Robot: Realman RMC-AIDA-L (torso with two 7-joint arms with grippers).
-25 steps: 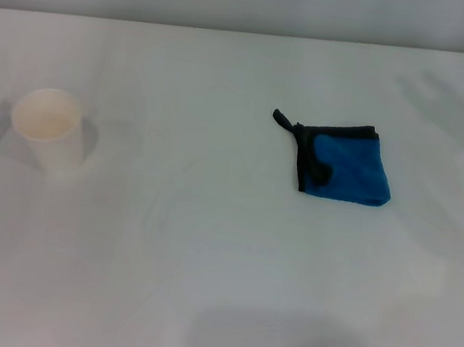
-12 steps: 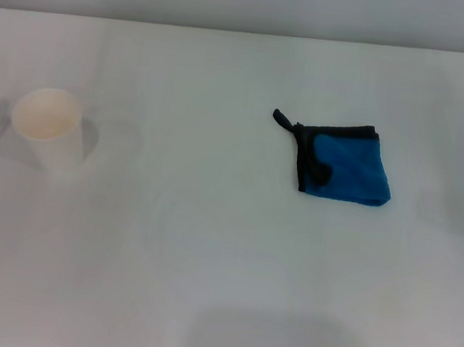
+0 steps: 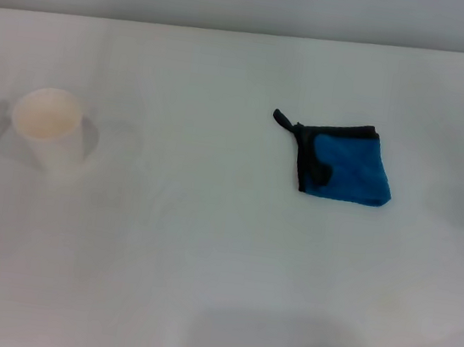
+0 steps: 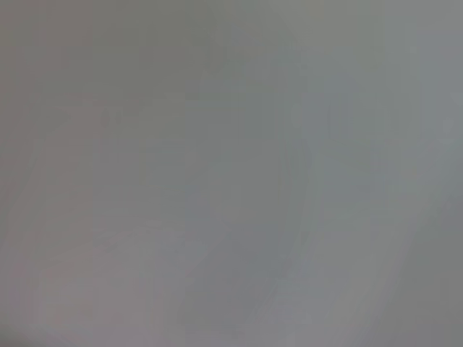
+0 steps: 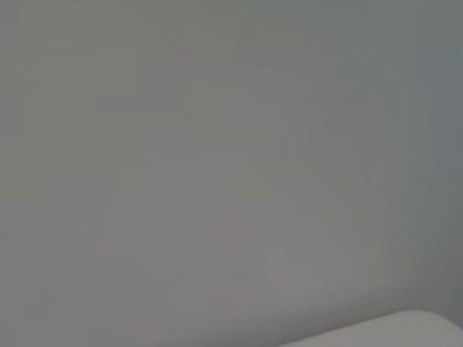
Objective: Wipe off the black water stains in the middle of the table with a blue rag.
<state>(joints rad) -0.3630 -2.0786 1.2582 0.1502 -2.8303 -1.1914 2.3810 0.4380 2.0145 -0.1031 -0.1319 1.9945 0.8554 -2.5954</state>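
**Rag flat on tabletop, no arms in frame**

White matte tabletop [image 3: 205, 247] fills nearly all of the head view; its far edge runs across at 12 o'clock, with a plain grey wall band behind it. Soft grey shadows lie on the surface at 6 o'clock and along the 3 o'clock side. Both wrist views show only blank grey-white surface, nothing to identify.

Blue rag [image 3: 348, 167] lies folded and flat, right of centre toward 2 o'clock, black edging along its far and left sides, small black loop sticking out at its upper-left corner. Nothing touches it.

White paper cup [image 3: 48, 128] stands upright at 9 o'clock, well apart from the rag, open mouth up.

No dark stain can be seen on the tabletop.

Left pincer and right pincer: neither shows in any view, so opening and hold cannot be told.
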